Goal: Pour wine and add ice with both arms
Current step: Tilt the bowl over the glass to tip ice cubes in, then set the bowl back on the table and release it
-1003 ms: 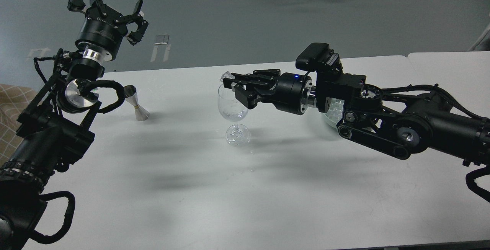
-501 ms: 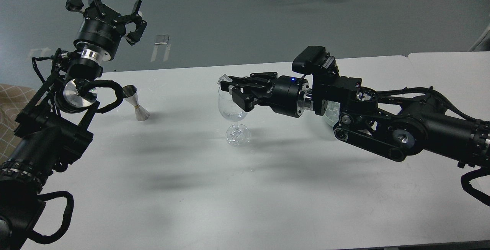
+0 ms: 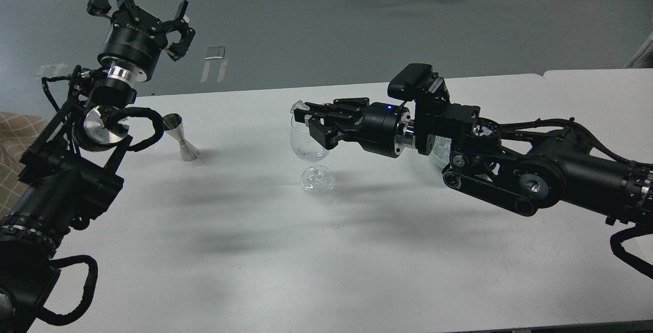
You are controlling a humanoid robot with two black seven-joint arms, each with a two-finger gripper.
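A clear stemmed wine glass (image 3: 309, 145) stands upright at the middle of the white table (image 3: 255, 251). My right gripper (image 3: 302, 113) reaches in from the right, level with the glass's rim. It is shut on a small clear ice cube (image 3: 298, 104) held just over the rim. The bowl (image 3: 437, 156) with the heap of ice is mostly hidden behind my right wrist. My left gripper (image 3: 142, 9) is open and empty, raised high at the far left, beyond the table's back edge.
A steel double-cone jigger (image 3: 181, 138) stands on the table at the left, near my left forearm. A second white table (image 3: 602, 93) adjoins at the right. Grey floor lies beyond the back edge.
My right arm has shifted slightly left, bringing the gripper with the ice cube further over the glass's rim. My left arm has barely moved.
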